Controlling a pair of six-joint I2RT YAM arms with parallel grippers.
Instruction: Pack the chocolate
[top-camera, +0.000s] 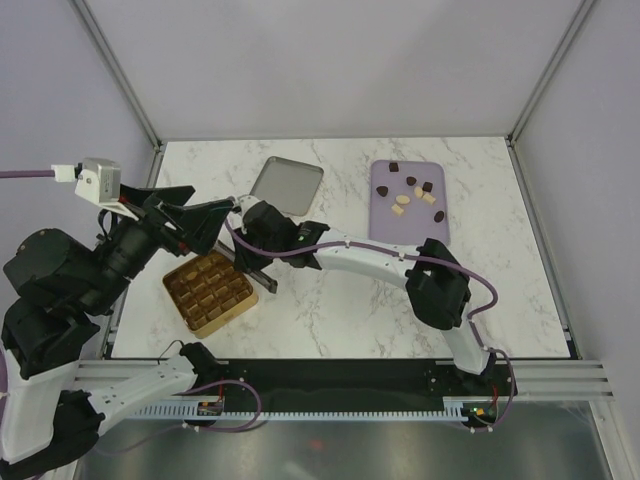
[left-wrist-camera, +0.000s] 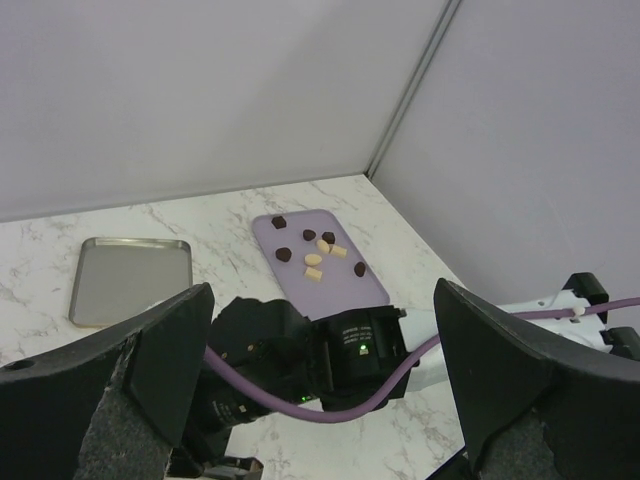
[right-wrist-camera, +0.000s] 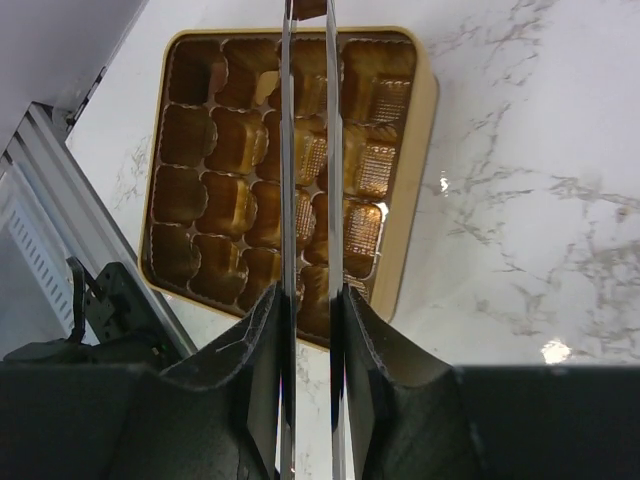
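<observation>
Hovering over the gold box (right-wrist-camera: 421, 150), right gripper (right-wrist-camera: 308, 300) has jaws pinched on metal tweezers (right-wrist-camera: 287, 150); a brown bit shows at their tip, can't tell what. Left gripper (left-wrist-camera: 320, 335) jaws wide above the counter (top-camera: 350, 310). Chocolate (top-camera: 411, 190) sits on the lilac tray (top-camera: 400, 226), well apart from the box

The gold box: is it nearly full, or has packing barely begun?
Barely begun: most visible compartments of the gold box are empty. In hand: the right hand grips metal tongs over it, with something brown at their tip, maybe a piece. Still to do: the chocolates lying on the lilac tray.
</observation>
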